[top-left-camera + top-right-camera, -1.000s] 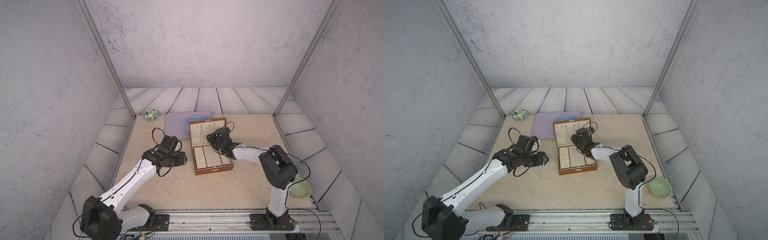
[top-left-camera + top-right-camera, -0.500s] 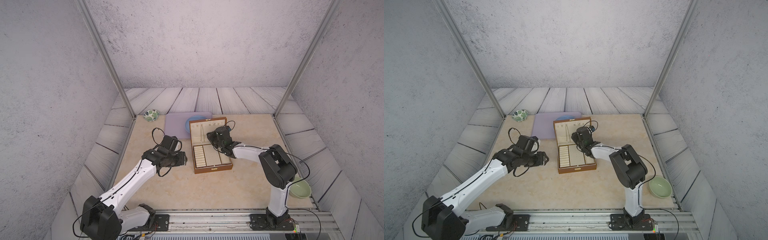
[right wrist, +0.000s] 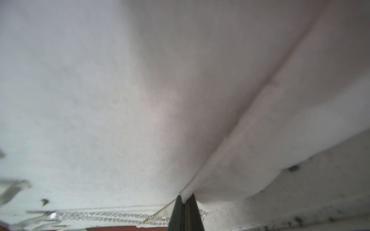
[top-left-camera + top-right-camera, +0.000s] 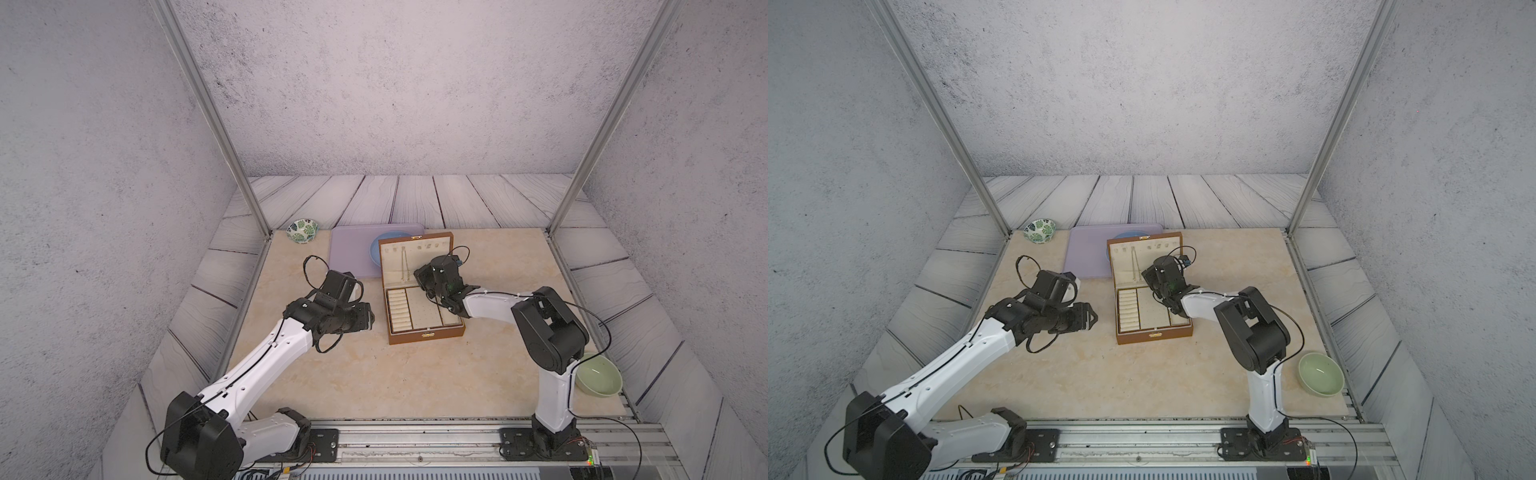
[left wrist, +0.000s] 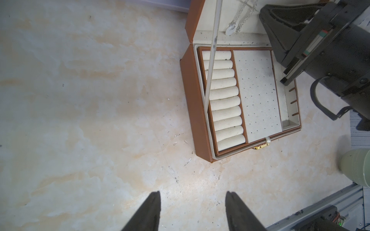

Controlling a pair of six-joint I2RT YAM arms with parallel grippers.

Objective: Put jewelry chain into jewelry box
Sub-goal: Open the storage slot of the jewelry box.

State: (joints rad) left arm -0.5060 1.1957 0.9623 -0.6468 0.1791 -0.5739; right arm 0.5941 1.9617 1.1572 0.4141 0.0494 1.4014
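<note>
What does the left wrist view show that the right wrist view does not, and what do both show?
Only the left wrist view: the open left pincer above the table; the ring rolls, dotted panel and gold clasp of the jewelry box; the edge of a pale green bowl.
Only the right wrist view: the tips of the right pincer, shut at a fold of cream lining, seen very close.
Both: the jewelry chain against that lining.

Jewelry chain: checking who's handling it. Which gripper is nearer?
Right. The right gripper is shut inside the open jewelry box, beside the jewelry chain; the left gripper hovers open over the table.
</note>
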